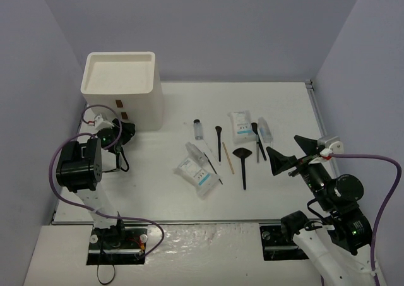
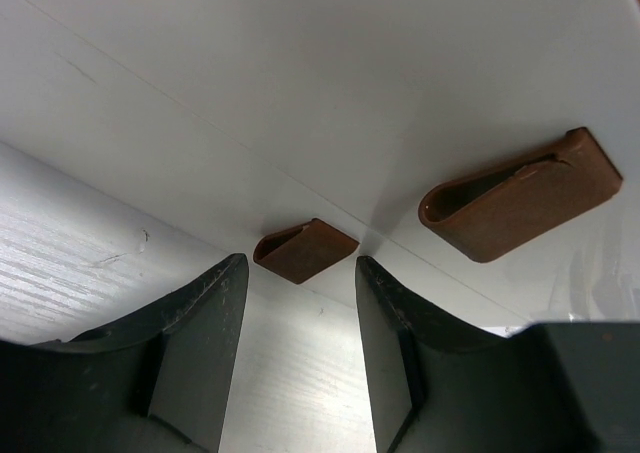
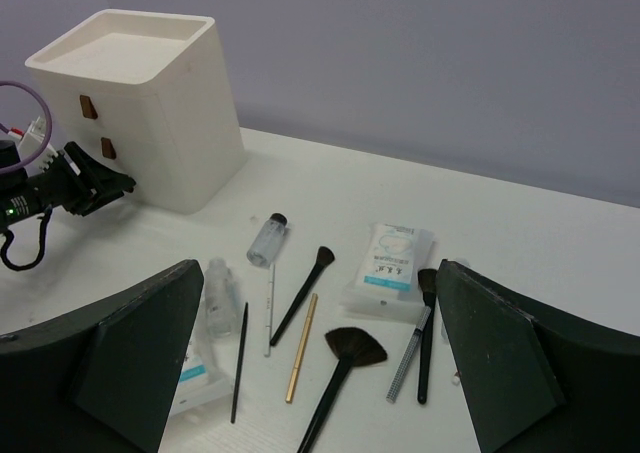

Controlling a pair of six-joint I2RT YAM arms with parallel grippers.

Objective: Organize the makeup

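The makeup lies loose mid-table: a fan brush (image 1: 242,153) (image 3: 352,346), a black brush (image 1: 218,141) (image 3: 308,288), a thin wooden stick (image 1: 228,158) (image 3: 303,348), a clear tube (image 1: 198,129) (image 3: 266,239), and two white packets (image 1: 240,127) (image 1: 197,171). My left gripper (image 1: 129,131) (image 2: 300,268) is open at the front of the white drawer box (image 1: 123,90). A small brown handle (image 2: 305,250) sits just beyond its fingertips, ungripped. My right gripper (image 1: 291,153) (image 3: 320,273) hangs wide open above the table, right of the makeup, holding nothing.
A larger brown handle (image 2: 520,193) sits on the drawer above. The drawer box (image 3: 150,103) stands at the back left with an open tray top. A metal rail (image 1: 314,103) edges the table's right side. Purple walls close in behind and on both sides.
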